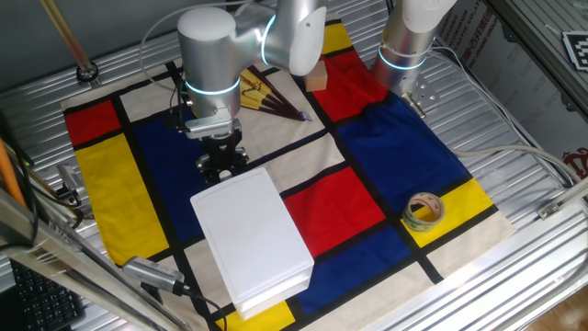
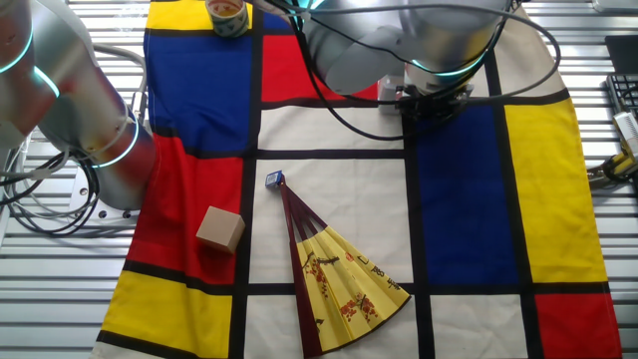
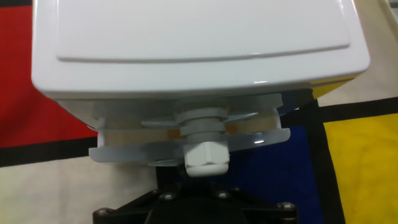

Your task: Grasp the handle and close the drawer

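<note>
Left side of one fixed view: my pincer (image 1: 220,166) sits low on the table (image 1: 514,276), at the short front end of the white box (image 1: 253,234). Hand view: handle (image 3: 205,152) dead centre, just above the pincer base, jutting from the drawer (image 3: 186,146), whose rim stands slightly proud of the box. Fingertips aren't visible in any view, so I cannot tell whether it's clenched on the handle or released. My read: grasp/push step, drawer nearly shut. Next move needs a straight push along the slide axis, no side load. Right of the box: tape roll (image 1: 424,211), well apart.
</note>
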Robot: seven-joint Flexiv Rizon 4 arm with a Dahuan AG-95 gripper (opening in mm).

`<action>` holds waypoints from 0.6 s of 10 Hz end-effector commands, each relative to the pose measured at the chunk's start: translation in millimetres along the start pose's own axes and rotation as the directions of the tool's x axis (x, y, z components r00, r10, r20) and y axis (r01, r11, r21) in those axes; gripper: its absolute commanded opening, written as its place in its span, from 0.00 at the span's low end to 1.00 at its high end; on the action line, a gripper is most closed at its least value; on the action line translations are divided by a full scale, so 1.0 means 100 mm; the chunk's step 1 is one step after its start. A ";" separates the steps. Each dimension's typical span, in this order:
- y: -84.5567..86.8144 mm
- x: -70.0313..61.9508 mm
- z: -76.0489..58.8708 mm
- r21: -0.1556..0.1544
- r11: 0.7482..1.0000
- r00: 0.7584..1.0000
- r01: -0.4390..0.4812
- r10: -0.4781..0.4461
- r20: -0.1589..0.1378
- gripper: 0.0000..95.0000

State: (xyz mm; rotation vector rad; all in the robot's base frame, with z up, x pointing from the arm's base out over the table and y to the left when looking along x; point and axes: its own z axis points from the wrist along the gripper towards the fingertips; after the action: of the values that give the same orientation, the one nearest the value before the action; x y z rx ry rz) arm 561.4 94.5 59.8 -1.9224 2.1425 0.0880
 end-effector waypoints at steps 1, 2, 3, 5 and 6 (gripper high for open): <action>0.00 0.00 0.00 -0.003 1.000 1.000 0.003 -0.003 -0.002 0.00; 0.00 0.00 0.00 -0.002 1.000 1.000 0.004 -0.004 -0.005 0.00; 0.00 0.00 0.00 -0.004 1.000 1.000 0.007 -0.007 -0.004 0.00; 0.01 0.01 0.01 -0.004 1.000 1.000 0.014 -0.014 -0.011 0.00; 0.01 0.01 0.01 -0.003 1.000 1.000 0.009 -0.009 -0.007 0.00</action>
State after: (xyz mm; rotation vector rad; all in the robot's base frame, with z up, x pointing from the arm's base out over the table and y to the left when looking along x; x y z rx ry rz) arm 560.8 94.2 59.5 -1.9423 2.1407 0.0793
